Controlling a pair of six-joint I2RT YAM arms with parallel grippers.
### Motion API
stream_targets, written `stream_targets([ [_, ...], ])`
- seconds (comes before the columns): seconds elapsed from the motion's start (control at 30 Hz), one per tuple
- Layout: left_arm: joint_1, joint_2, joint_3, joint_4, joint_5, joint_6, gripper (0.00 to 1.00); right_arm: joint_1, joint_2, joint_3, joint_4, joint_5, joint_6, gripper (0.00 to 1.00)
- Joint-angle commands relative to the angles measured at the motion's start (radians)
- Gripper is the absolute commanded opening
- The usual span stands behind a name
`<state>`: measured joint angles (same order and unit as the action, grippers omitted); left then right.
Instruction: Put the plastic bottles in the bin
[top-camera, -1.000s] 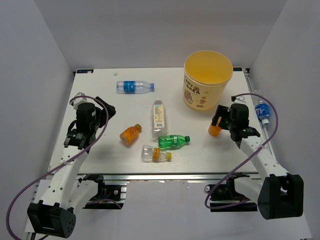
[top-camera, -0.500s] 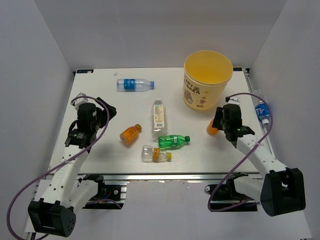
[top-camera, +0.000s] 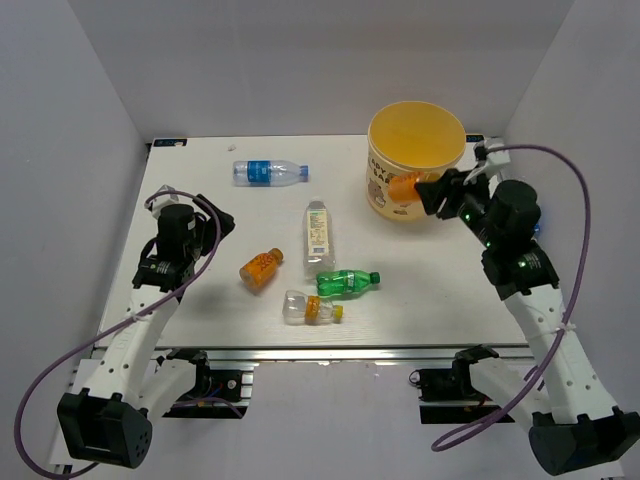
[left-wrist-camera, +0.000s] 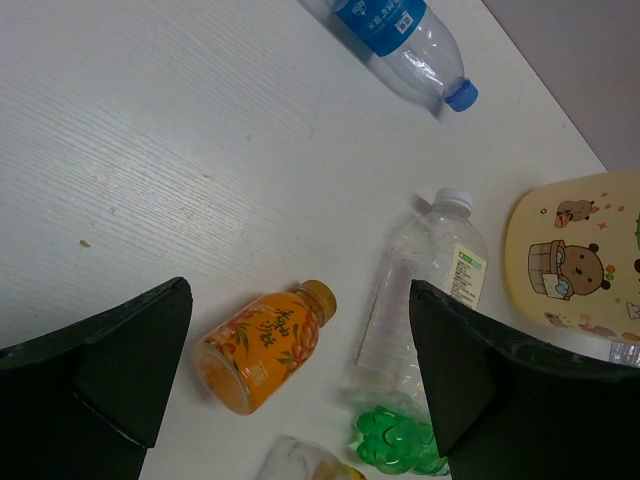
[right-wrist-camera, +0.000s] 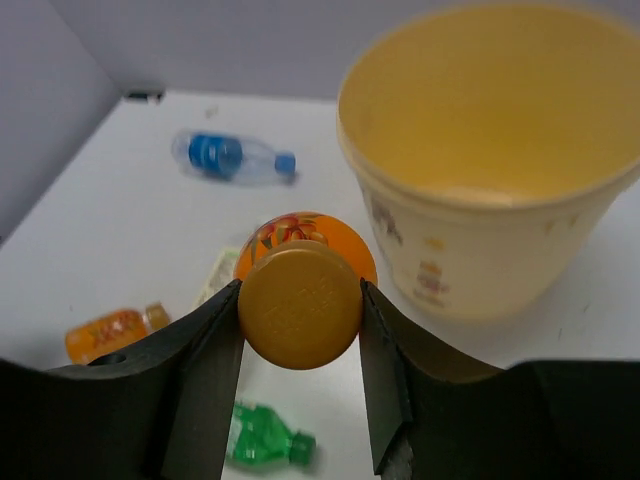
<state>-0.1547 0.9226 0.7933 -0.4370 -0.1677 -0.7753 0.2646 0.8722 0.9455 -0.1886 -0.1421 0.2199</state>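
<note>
**Right gripper** (top-camera: 430, 190): jaws drawn in to a narrow gap and clamped on a short orange plastic bottle (right-wrist-camera: 300, 298). The wrist view shows the fingers pinching it at the cap end, with the base pointing away toward the bin. That end-on hold probably lets the bottle go base first when the jaws part.

**Held bottle:** off the white worktop (top-camera: 220, 220), beside the near wall of the large round pale-yellow plastic bin (right-wrist-camera: 470, 260) and not yet over the rim. The bin stands at the far right corner, mouth up, and no bottles are visible inside.

**Left gripper** (top-camera: 217, 228): jaws spread wide and holding nothing, by the left edge.

**On the worktop, all lying on their sides:**
- second orange bottle (top-camera: 260, 268), left of centre
- clear bottle with a pale label (top-camera: 317, 232), centre
- green bottle (top-camera: 346, 282), just nearer
- clear bottle with a yellow cap (top-camera: 310, 308), near the front edge
- clear blue-labelled bottle (top-camera: 268, 172), by the far edge

**Judgement:** transport step; the next move is to lift over the rim and release.
</note>
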Motion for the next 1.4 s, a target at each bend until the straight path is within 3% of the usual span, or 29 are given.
stream_targets([
  [0.0, -0.002, 0.01, -0.002, 0.007, 0.011, -0.001, 0.98, 0.001, 0.056, 0.136, 0.115, 0.049, -0.027, 0.1],
  [0.17, -0.002, 0.021, 0.007, -0.028, -0.01, -0.002, 0.98, 0.001, 0.308, 0.367, 0.132, 0.231, -0.019, 0.11],
  [0.23, -0.002, 0.03, 0.017, -0.038, -0.009, -0.001, 0.98, -0.001, 0.418, 0.433, 0.11, 0.268, -0.024, 0.22],
  [0.27, 0.0, 0.033, 0.02, -0.042, -0.01, -0.001, 0.98, 0.001, 0.451, 0.484, 0.101, 0.282, -0.027, 0.4],
  [0.33, -0.002, 0.036, 0.021, -0.045, -0.01, 0.002, 0.98, -0.001, 0.516, 0.522, 0.071, 0.306, -0.028, 0.62],
  [0.37, 0.0, 0.036, 0.021, -0.046, -0.012, 0.002, 0.98, 0.001, 0.53, 0.55, 0.06, 0.309, -0.031, 0.79],
  [0.43, -0.002, 0.035, 0.023, -0.048, -0.015, 0.004, 0.98, 0.001, 0.541, 0.558, 0.037, 0.271, -0.05, 0.89],
  [0.67, -0.002, 0.056, 0.027, -0.043, -0.012, 0.007, 0.98, 0.001, 0.462, 0.497, 0.035, 0.158, -0.089, 0.89],
  [0.73, -0.002, 0.065, 0.03, -0.043, -0.004, 0.007, 0.98, 0.005, 0.409, 0.452, 0.041, 0.037, -0.14, 0.89],
  [0.83, -0.002, 0.073, 0.027, -0.04, 0.002, 0.008, 0.98, 0.05, 0.338, 0.38, 0.034, -0.085, -0.25, 0.89],
  [1.0, -0.002, 0.084, 0.029, -0.037, 0.026, 0.005, 0.98, 0.232, 0.289, 0.277, -0.113, -0.237, -0.456, 0.89],
  [1.17, 0.0, 0.087, 0.037, -0.058, 0.04, 0.005, 0.98, 0.451, 0.382, 0.156, -0.238, -0.153, -0.651, 0.89],
  [1.27, -0.002, 0.078, 0.035, -0.078, 0.037, 0.005, 0.98, 0.504, 0.47, 0.122, -0.249, -0.131, -0.607, 0.89],
  [1.37, 0.0, 0.076, 0.032, -0.092, 0.016, 0.005, 0.98, 0.531, 0.531, 0.028, -0.14, -0.079, -0.551, 0.89],
])
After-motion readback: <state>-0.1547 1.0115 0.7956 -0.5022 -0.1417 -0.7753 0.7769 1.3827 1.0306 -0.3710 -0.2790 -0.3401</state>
